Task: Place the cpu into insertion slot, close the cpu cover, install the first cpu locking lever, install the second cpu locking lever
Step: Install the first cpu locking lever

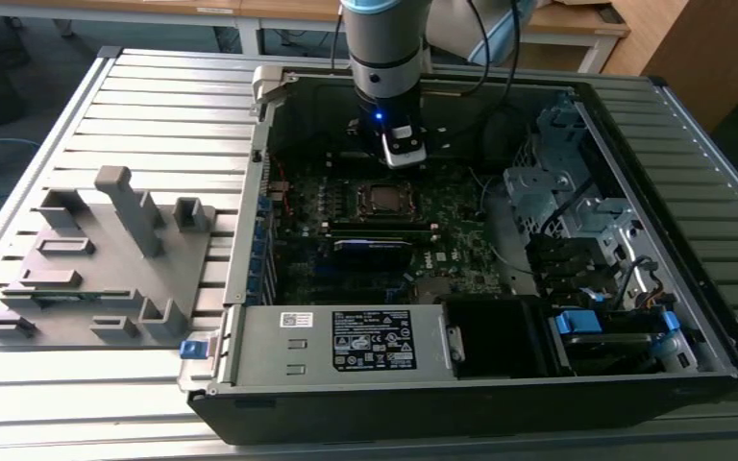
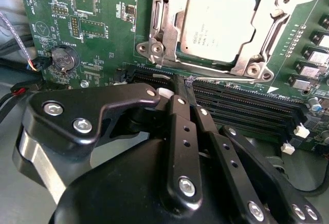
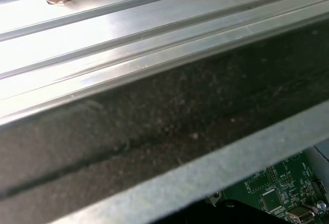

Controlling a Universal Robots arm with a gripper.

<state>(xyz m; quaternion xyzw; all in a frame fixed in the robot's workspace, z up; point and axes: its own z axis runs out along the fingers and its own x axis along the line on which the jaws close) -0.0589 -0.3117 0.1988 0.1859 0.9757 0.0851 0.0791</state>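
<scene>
In the second wrist view the cpu (image 2: pixel 218 26), a dull silver square chip, lies in the insertion slot (image 2: pixel 154 44) on the green motherboard. The silver cpu cover (image 2: pixel 267 29) lies flat around it as a frame. A thin metal lever rod (image 2: pixel 216 71) runs along the socket's edge nearest my fingers. My gripper (image 2: pixel 184 82) is shut with nothing between its black fingers (image 2: pixel 177 126), its tips over the long black memory slots just short of the socket. In the exterior view my gripper (image 1: pixel 404 158) hangs just behind the socket (image 1: pixel 380 197), inside the open case.
The black case walls (image 1: pixel 575 96) enclose the board. A drive cage (image 1: pixel 561 192) stands at the exterior view's right and a power supply (image 1: pixel 356 341) at the front. A grey fixture (image 1: pixel 100 259) sits on the slatted table at the exterior view's left. A coin battery (image 2: pixel 62 58) lies beside the memory slots (image 2: pixel 241 108).
</scene>
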